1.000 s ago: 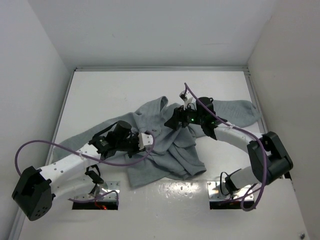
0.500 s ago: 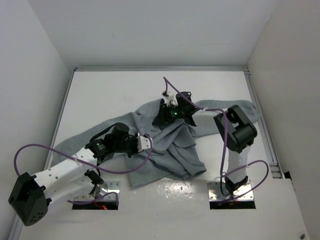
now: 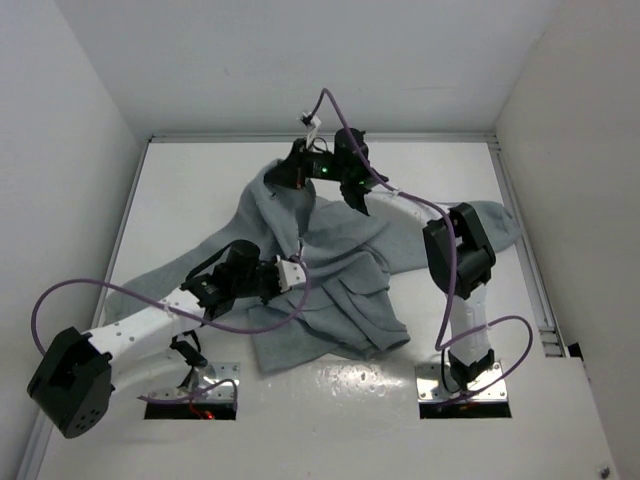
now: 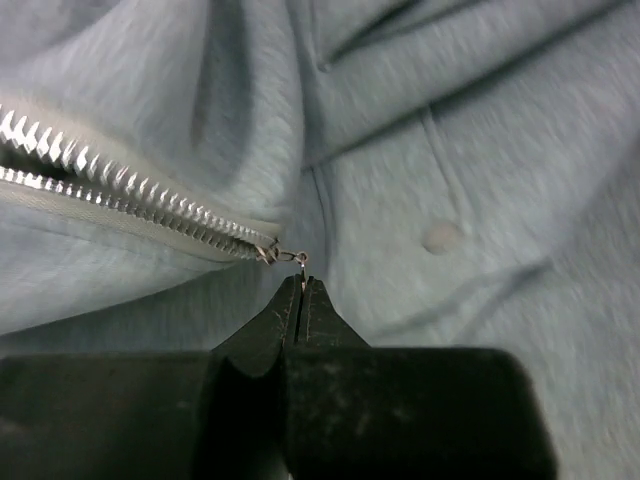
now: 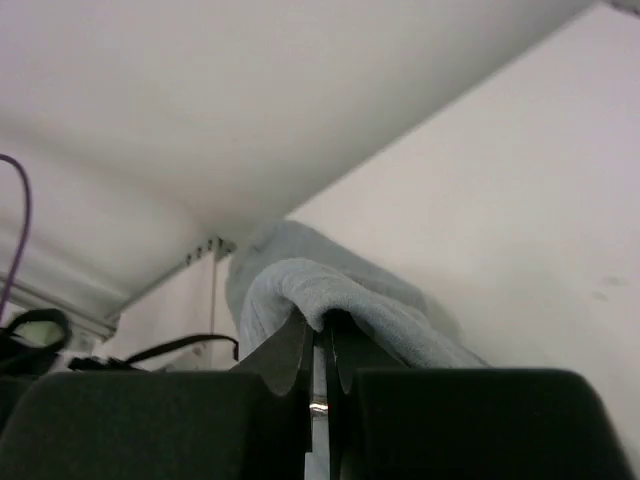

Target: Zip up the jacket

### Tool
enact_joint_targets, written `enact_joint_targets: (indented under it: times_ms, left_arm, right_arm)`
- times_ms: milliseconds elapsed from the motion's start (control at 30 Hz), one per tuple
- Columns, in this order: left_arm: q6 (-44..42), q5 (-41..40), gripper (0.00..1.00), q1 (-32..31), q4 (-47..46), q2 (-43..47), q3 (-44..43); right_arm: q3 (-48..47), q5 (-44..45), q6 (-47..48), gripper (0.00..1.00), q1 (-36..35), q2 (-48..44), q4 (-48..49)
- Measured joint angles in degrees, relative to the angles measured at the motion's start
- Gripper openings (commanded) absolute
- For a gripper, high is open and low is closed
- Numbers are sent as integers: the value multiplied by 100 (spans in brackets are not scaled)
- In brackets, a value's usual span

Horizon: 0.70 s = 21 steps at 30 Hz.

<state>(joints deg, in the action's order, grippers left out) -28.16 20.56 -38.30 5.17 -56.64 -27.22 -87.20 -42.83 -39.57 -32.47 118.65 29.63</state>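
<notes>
The light grey fleece jacket lies spread across the middle of the table. My left gripper is over its front. In the left wrist view, that left gripper is shut on the small metal zipper pull, at the end of the silver zipper teeth. My right gripper reaches to the far back. It is shut on the jacket's top edge, and a fold of fleece drapes over its tips, lifted off the table.
One sleeve trails to the left, the other to the right near the side wall. The back wall's edge is close behind the right gripper. A purple cable loops above it. A snap button sits beside the zipper.
The right arm shut on the jacket's upper edge and swung it from mid-table to the far back, stretching the front out. The left gripper stayed where it was, still shut.
</notes>
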Motion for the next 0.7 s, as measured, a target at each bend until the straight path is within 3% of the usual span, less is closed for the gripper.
enact_joint_targets:
  times_ms: [33, 67, 133, 167, 400, 500, 600, 700]
  left_arm:
    - [48, 37, 0, 81, -103, -129, -37]
    - [162, 164, 0, 232, -245, -267, -66]
    - [372, 407, 0, 463, -485, -417, -76]
    - [516, 520, 0, 577, -588, -476, -79]
    - [1104, 1097, 0, 1191, -903, -1071, -407]
    - [1239, 1185, 0, 1303, -935, -1093, -415]
    - [1329, 1274, 0, 1340, -920, -1123, -466]
    - [1414, 1436, 0, 1429, -772, -1296, -785]
  right_arm:
    - [-90, -15, -111, 29, -31, -24, 144]
    - [-105, -37, -278, 48, -70, -57, 273]
    - [-52, -122, -525, 68, -111, -81, 527]
    - [15, -186, -651, 89, -118, -90, 675]
    - [1690, -439, -793, 92, 356, -872, 925]
    - [2223, -424, -514, 82, 968, -1445, 481]
    - [2793, -424, -90, 82, 1523, -2315, -66]
    - [3283, -450, 664, 82, 1403, -3222, -680]
